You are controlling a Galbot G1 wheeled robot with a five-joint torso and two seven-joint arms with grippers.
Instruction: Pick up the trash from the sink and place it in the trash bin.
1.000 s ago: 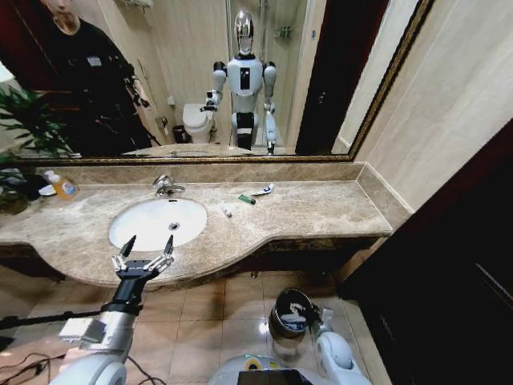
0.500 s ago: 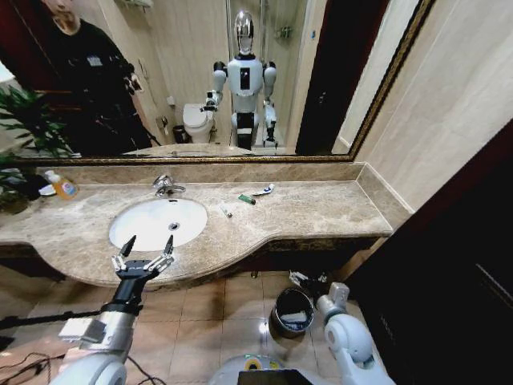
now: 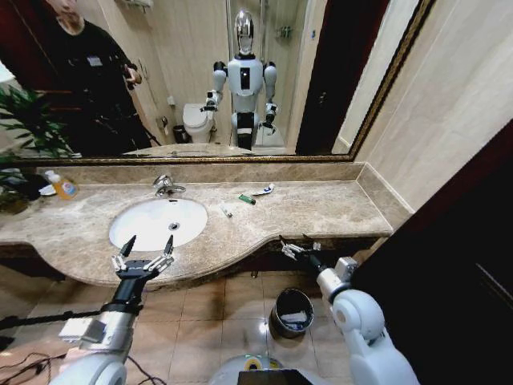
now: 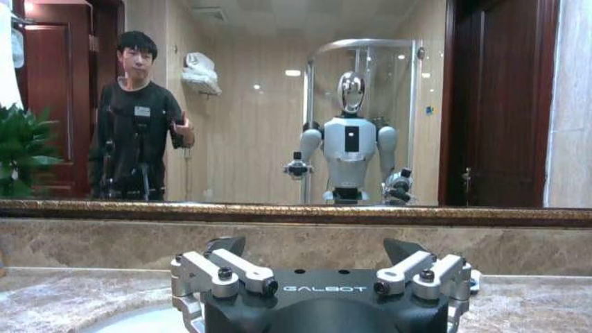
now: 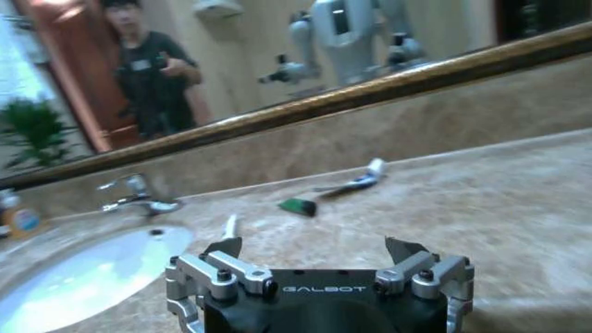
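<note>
The counter (image 3: 321, 210) is a mottled beige-brown marble slab with a curved front edge that bulges outward around the sink (image 3: 157, 222). A raised marble backsplash runs along its rear edge, with a gold-framed mirror (image 3: 208, 72) above it. The right end of the counter meets a tiled wall. A dark panel stands to the right of the robot.

The floor below the counter is tiled. The trash bin (image 3: 293, 311), a round dark metal bucket, stands on it just in front of the counter edge, with pale items inside.

On the counter, right of the sink, lie 3 items of trash: a long white wrapper (image 3: 226, 211) nearest the basin rim, a green-ended sachet (image 3: 246, 199), and a white tube with a blue end (image 3: 264, 190) farthest back. A chrome faucet (image 3: 166, 186) stands behind the basin. An orange bottle with a blue-and-white label (image 3: 62, 186) stands at the far left.

The left gripper (image 3: 143, 256) hovers at the front counter edge beside the sink, jaws spread wide, holding nothing.

The right gripper (image 3: 297, 248) is at the front counter edge above the trash bin, jaws spread wide, holding nothing.
</note>
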